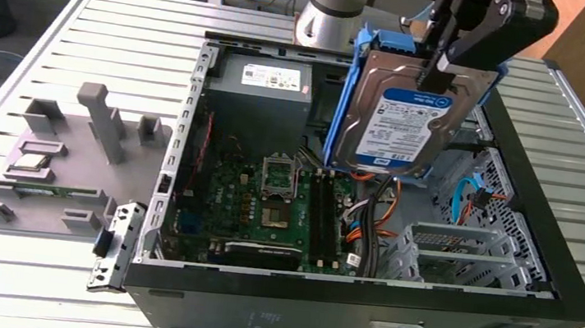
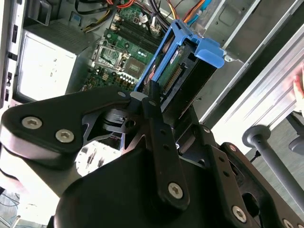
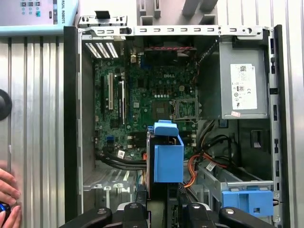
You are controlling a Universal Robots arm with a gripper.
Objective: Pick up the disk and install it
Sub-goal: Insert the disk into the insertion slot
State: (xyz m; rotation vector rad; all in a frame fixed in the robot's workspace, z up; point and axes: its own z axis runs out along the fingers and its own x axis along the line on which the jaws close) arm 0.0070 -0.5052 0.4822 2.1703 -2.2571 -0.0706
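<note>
**Disk** (image 1: 404,131): silver-metal hard drive. Its white-and-blue label faces the exterior view, and blue plastic rails run along its long sides and over its upper end.

**Position:** lifted clear of the slatted surface (image 1: 119,37), hanging over the open computer case (image 1: 545,267) above the motherboard (image 1: 277,204).

**Long axis:** near upright in the exterior view, running about twelve to six o'clock, with the upper end tipped slightly toward one o'clock.

**Fingers** (image 1: 436,69): clamped on the disk's upper end, one finger flat against the labelled face. The disk hangs at six o'clock from them. The same grip shows in the second wrist view (image 2: 156,128).

**Around it, exterior view:**
- Grey power supply (image 1: 261,94), at nine o'clock of the disk.
- Metal drive cage (image 1: 460,249), at five o'clock and lower in the case.

**First wrist view:**
- Bare blue bracket (image 3: 247,202), inside the case.
- A person's hand (image 3: 7,199), on the surface outside the case and well apart from the disk.
</note>
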